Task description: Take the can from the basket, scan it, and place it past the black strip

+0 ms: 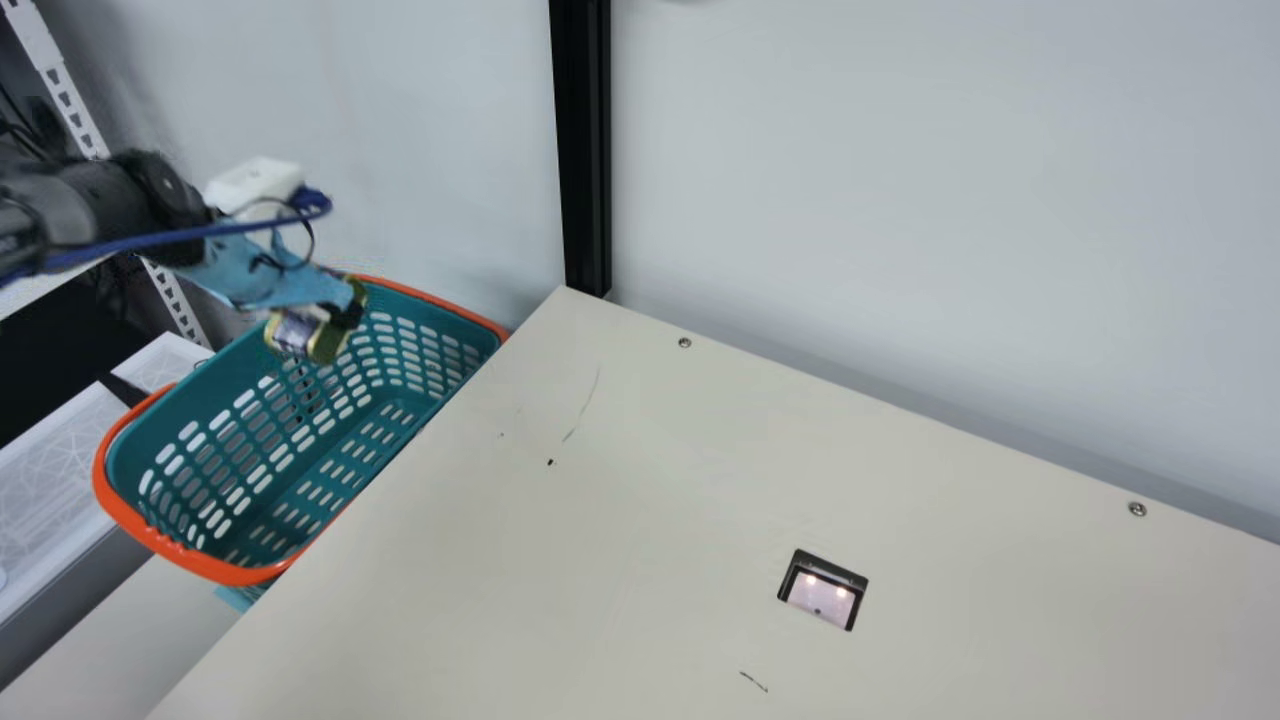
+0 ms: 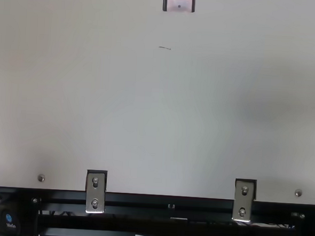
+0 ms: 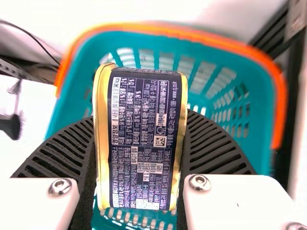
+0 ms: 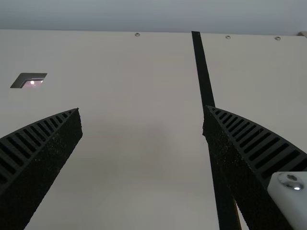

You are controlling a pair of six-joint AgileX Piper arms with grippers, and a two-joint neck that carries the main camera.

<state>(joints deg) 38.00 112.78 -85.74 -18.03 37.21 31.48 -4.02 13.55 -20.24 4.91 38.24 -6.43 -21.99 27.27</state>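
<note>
Basket [image 1: 190, 560] sits right beside the tbl [image 1: 620, 500] edge, teal mesh w/ orange rim; its tbl-side wall & rim are btwn its inside and the tabletop. Black post [image 1: 582, 150] stands upright nr the tbl corner by the basket, pale wall behind. White slotted upright [image 1: 72, 105] is on the basket's other side. Scanner [image 1: 822, 597] is set in a tbl cutout, lights on, well apart from the basket. Metal brackets [image 2: 95, 192] are along the tbl's black rail [image 2: 168, 201]. Black strip [image 4: 204, 76] runs across the tbl, partly hidden by a finger of the R gripper [image 4: 142, 115], whose fingers are spread wide over the tbl. Can [image 1: 294, 333] is in the L gripper [image 1: 348, 305], clamped btwn the ribbed fingers by its two gold-rimmed ends, dark printed side facing the wrist cam; it's held over the basket.
</note>
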